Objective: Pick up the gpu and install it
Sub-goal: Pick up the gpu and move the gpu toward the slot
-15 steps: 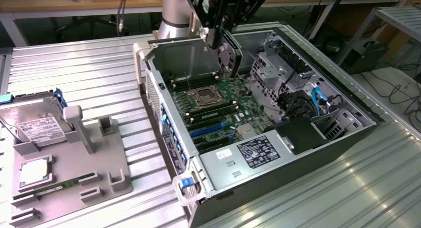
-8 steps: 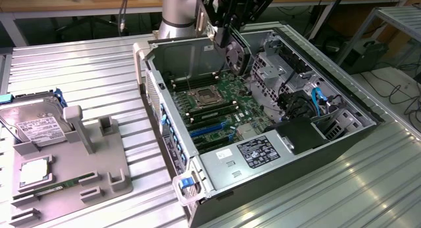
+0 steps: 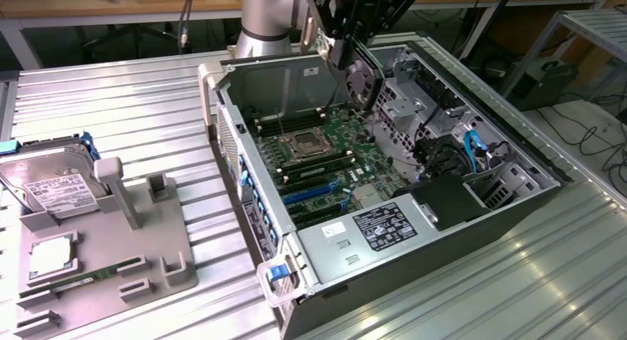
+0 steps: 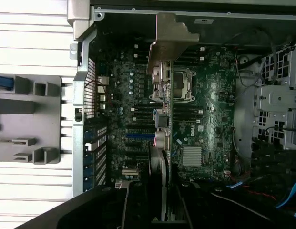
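The gpu hangs on edge above the open computer case, over the motherboard. Its round black fan faces the exterior camera. My gripper comes down from above and is shut on the card's upper edge. In the wrist view the gpu shows edge-on with its silver bracket at the far end. There my gripper clamps the card from both sides. The blue expansion slots lie below and nearer the case front than the card.
A grey parts holder lies at the exterior view's left with a hard drive, a CPU and a RAM stick. Inside the case are a labelled power supply, blue cables and drive cages.
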You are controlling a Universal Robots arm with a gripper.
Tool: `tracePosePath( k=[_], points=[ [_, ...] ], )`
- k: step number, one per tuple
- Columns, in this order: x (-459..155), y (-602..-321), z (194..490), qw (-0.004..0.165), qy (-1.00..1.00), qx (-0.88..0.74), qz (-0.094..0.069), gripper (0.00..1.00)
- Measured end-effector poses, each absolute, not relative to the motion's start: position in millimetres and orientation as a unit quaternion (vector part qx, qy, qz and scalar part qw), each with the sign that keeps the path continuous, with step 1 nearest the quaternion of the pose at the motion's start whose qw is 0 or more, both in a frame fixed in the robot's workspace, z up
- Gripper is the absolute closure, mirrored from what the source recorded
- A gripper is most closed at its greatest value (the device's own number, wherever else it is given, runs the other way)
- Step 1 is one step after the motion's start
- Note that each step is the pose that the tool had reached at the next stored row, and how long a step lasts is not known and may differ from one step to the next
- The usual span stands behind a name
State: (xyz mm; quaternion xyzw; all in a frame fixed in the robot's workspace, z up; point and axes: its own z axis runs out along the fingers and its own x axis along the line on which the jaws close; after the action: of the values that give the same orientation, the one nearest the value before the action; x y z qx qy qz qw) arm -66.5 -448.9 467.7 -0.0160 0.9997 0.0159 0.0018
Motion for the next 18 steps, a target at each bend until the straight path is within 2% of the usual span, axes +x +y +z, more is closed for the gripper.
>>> tracePosePath(
  k=[18],
  points=[
    [-29.5, -445.3, 467.6, 0.002, 1.0, -0.016, 0.016, 0.73]
  ],
)
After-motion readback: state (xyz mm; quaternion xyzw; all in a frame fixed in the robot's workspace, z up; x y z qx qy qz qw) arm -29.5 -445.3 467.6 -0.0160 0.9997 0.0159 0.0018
